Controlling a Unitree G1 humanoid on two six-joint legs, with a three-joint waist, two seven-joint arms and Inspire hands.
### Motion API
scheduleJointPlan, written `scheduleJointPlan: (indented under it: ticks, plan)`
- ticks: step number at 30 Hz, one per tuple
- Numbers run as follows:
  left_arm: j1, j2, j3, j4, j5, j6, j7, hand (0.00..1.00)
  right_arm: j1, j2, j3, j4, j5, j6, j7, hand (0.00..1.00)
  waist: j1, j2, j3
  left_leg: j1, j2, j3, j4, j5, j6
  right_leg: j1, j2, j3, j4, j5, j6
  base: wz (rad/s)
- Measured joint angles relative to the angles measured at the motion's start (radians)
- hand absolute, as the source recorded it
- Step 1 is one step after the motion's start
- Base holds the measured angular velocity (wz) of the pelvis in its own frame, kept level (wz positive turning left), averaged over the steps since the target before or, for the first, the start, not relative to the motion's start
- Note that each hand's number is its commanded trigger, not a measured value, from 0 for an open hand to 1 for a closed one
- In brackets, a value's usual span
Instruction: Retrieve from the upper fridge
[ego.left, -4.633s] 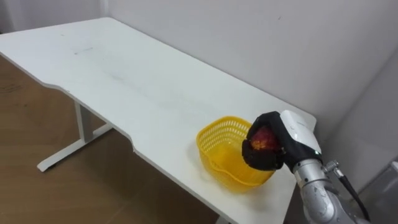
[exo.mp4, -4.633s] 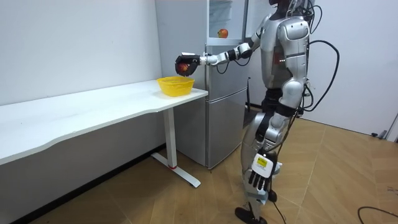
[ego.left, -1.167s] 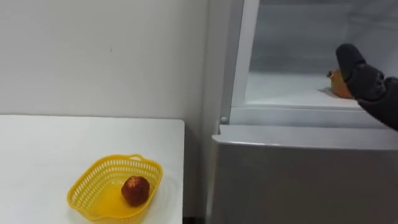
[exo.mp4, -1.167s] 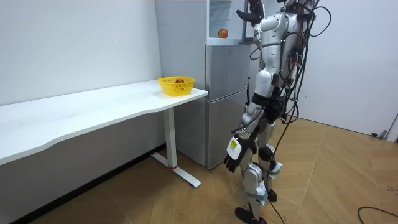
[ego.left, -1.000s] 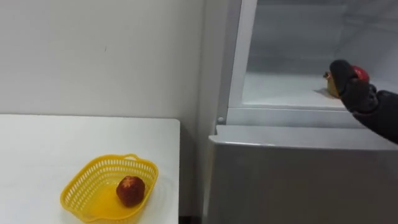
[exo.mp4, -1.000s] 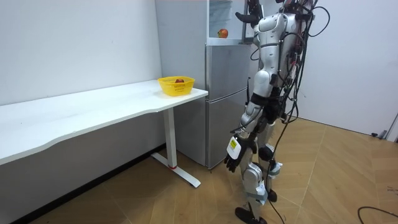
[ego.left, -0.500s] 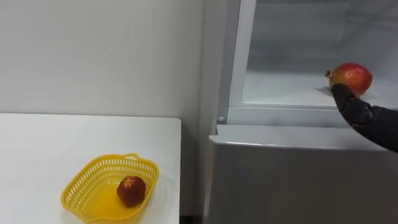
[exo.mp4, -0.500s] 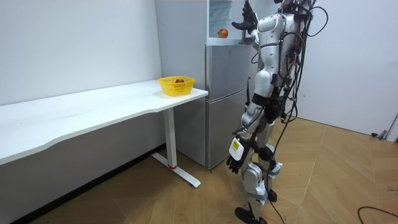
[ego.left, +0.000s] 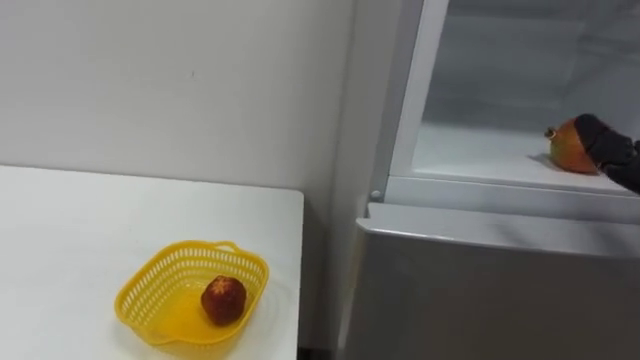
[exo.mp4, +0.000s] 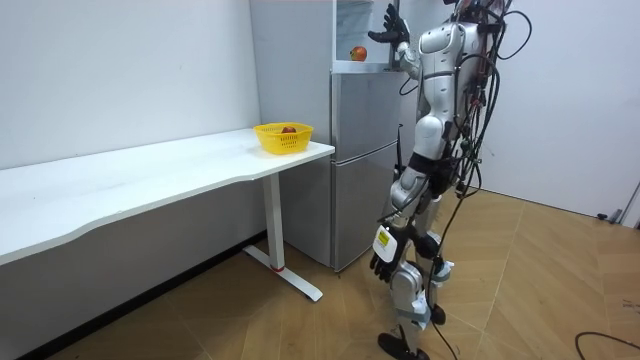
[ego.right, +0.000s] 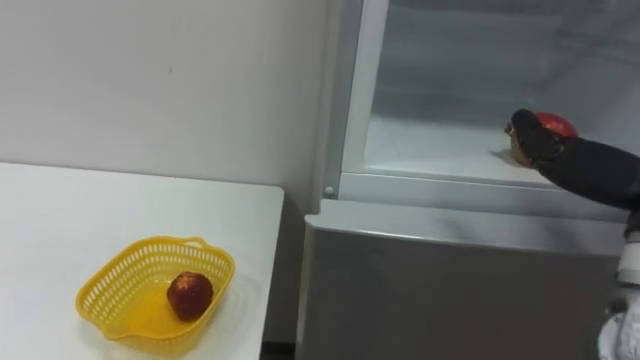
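Note:
A red-orange round fruit (ego.left: 570, 147) sits on the white shelf of the open upper fridge compartment (ego.left: 480, 150). My right hand (ego.left: 611, 146), in a black glove, reaches into the compartment and is open right beside the fruit, partly covering it in the right eye view; whether it touches I cannot tell. In the room view the right hand (exo.mp4: 389, 29) is raised with fingers spread, just above the fruit (exo.mp4: 357, 53). My left hand (exo.mp4: 381, 263) hangs open by my thigh. I stand facing the fridge.
A yellow basket (ego.left: 150, 280) with a dark red fruit (ego.left: 223, 299) in it stands at the right end of the white table (ego.left: 80, 220), just left of the fridge. The closed lower fridge door (ego.left: 480, 290) lies below the shelf.
The camera has shifted a little. My right hand moved from just below the fruit to its right side, slightly higher. The fruit stays on the shelf.

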Motion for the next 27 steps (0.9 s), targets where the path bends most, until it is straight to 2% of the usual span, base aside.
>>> scheduleJointPlan:
  ticks: [5,7,9,12,15,17,22,25,27]
  plan:
    - [0.001,0.005,0.005,-0.023,0.001,0.002,-0.009,0.0,-0.022,-0.037,0.0,0.101,0.067,0.013,0.044,0.0,0.003,0.003,-0.0004,-0.012,-0.004,-0.015,0.003,0.0,0.0,-0.005,-0.004,-0.014,0.0,-0.002,0.002,0.08]
    - [0.0,0.005,0.007,-0.03,0.003,0.001,-0.009,0.0,-0.03,-0.041,0.0,0.137,0.075,0.022,0.06,0.0,0.004,0.004,-0.0014,-0.017,-0.004,-0.016,0.005,0.0,0.0,-0.008,-0.004,-0.014,0.0,-0.002,0.002,0.0]
    - [-0.001,0.004,0.02,-0.037,0.002,0.0,-0.01,0.0,-0.031,-0.047,0.0,0.151,0.078,0.024,0.078,0.0,0.005,0.006,-0.0058,-0.029,-0.004,-0.017,0.01,0.0,0.0,-0.02,-0.005,-0.016,0.0,-0.002,0.002,0.0]
    - [0.0,0.004,0.022,-0.04,0.002,0.004,-0.005,0.0,-0.057,-0.049,0.0,0.208,0.098,0.027,0.11,0.0,0.003,0.009,-0.0067,-0.03,-0.004,-0.017,0.018,0.0,0.0,-0.02,-0.006,-0.022,0.003,-0.002,0.002,0.0]
    - [0.002,0.003,0.024,-0.051,0.001,0.014,0.0,0.0,-0.094,-0.057,0.0,0.257,0.163,0.064,0.147,0.0,-0.004,0.008,-0.0074,-0.031,-0.004,-0.017,0.017,0.0,0.0,-0.021,-0.007,-0.023,0.003,-0.002,0.002,0.0]
    - [0.006,0.003,0.03,-0.069,0.001,0.022,0.01,0.0,-0.117,-0.081,0.001,0.281,0.226,0.089,0.183,0.0,-0.006,0.007,-0.0076,-0.032,-0.005,-0.018,0.018,0.0,0.0,-0.021,-0.008,-0.027,0.003,-0.002,0.002,0.04]
    - [0.01,0.005,0.06,-0.075,0.001,0.03,0.017,0.0,-0.127,-0.125,0.001,0.303,0.236,0.101,0.233,0.0,-0.008,-0.002,-0.0104,-0.03,-0.005,-0.018,0.019,0.0,0.001,-0.018,-0.008,-0.028,0.004,-0.002,0.002,0.0]
    - [0.01,0.005,0.061,-0.075,0.001,0.039,0.017,0.0,-0.129,-0.139,0.002,0.324,0.229,0.123,0.257,0.0,-0.01,-0.012,-0.0134,-0.029,-0.005,-0.019,0.023,0.0,0.001,-0.016,-0.008,-0.026,0.006,-0.002,0.002,0.0]
    - [0.011,0.005,0.061,-0.075,0.001,0.048,0.016,0.0,-0.143,-0.14,0.003,0.354,0.22,0.137,0.27,0.0,-0.013,-0.017,-0.0123,-0.031,-0.005,-0.022,0.027,0.0,0.001,-0.015,-0.008,-0.027,0.009,-0.002,0.002,0.0]
